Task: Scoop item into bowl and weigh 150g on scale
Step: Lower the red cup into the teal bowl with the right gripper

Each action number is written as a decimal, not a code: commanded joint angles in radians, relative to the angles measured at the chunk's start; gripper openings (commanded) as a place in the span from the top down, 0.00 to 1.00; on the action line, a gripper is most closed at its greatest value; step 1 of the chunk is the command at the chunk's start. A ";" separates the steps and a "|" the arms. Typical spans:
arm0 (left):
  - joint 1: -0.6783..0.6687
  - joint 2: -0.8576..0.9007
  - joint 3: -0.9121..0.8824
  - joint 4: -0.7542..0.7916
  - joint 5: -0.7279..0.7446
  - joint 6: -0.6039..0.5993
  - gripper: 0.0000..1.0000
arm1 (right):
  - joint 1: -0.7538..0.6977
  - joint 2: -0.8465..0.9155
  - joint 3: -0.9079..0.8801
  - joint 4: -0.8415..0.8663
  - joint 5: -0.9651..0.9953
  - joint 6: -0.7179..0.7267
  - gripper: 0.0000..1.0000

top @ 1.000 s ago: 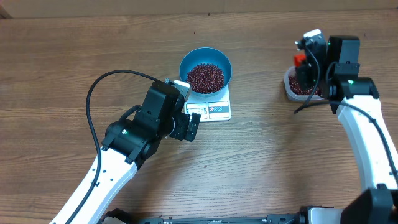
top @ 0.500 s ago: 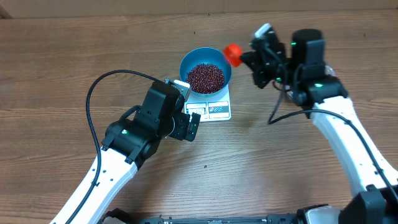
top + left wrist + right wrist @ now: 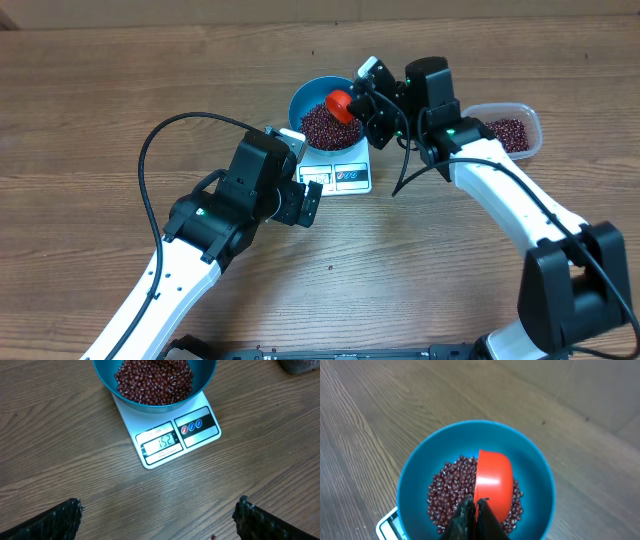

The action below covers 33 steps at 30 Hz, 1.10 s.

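Overhead: the right gripper, closed on a red plastic scoop, hangs over the round blue bowl of small dark beans on the white scale. The left gripper is at the scale's near-left corner.

Left wrist: its fingers stand wide apart and hold nothing. The bowl's far part is cut off.

Right wrist: the scoop covers some beans, and only a corner of the scale shows.

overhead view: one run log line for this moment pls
right gripper: shut on red scoop, over beans in blue bowl | bowl: on white scale | display: 152 | left gripper: open, empty, near scale
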 commanded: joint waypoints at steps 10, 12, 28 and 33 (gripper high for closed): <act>0.002 0.001 0.023 0.004 0.011 0.019 0.00 | 0.003 0.055 0.003 0.032 0.052 -0.084 0.96; 0.002 0.001 0.023 0.004 0.011 0.019 0.00 | 0.003 0.056 0.003 0.029 0.052 -0.084 0.96; 0.002 0.001 0.023 0.004 0.011 0.019 0.00 | 0.003 0.058 0.003 -0.105 -0.093 -0.057 0.96; 0.002 0.001 0.023 0.004 0.011 0.019 0.00 | 0.003 0.058 0.003 -0.078 -0.172 -0.010 0.96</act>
